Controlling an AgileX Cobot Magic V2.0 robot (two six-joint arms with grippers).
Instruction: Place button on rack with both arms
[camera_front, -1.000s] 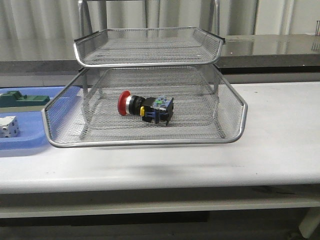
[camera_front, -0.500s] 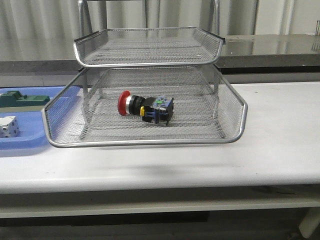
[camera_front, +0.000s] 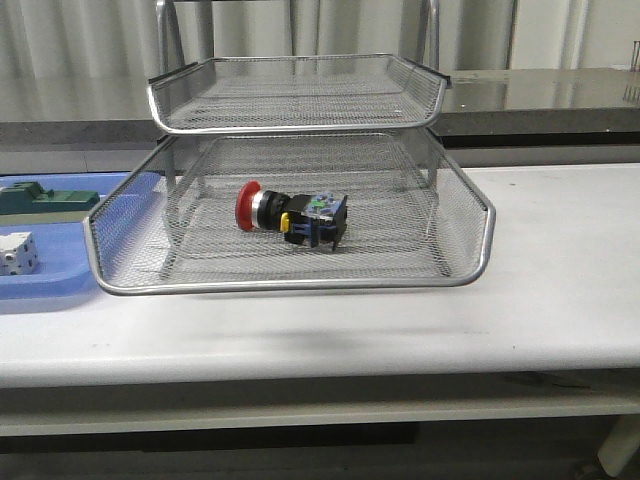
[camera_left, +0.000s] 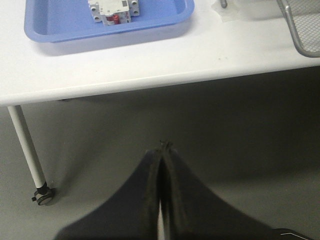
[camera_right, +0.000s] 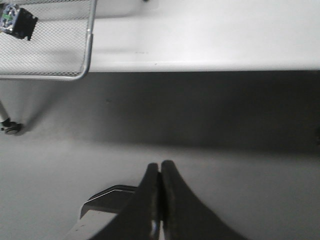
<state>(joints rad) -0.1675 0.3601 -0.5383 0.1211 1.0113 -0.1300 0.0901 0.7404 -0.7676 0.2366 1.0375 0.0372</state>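
The button (camera_front: 290, 214), red cap to the left and black body to the right, lies on its side in the lower visible tier of the silver wire rack (camera_front: 480, 235). Its black body (camera_right: 17, 20) also shows through the mesh in the right wrist view. Neither arm appears in the front view. My left gripper (camera_left: 162, 149) is high out past the table's front edge over the floor, shut with nothing in it. My right gripper (camera_right: 160, 165) is likewise high over the floor, shut and holding nothing.
A flat blue tray (camera_front: 60, 285) sits left of the rack with a white cube (camera_front: 17, 253) and a green block (camera_front: 45, 198). A white breaker-like part (camera_left: 113, 10) shows in the blue tray (camera_left: 65, 30). A table leg with caster (camera_left: 30, 160) stands near the left gripper.
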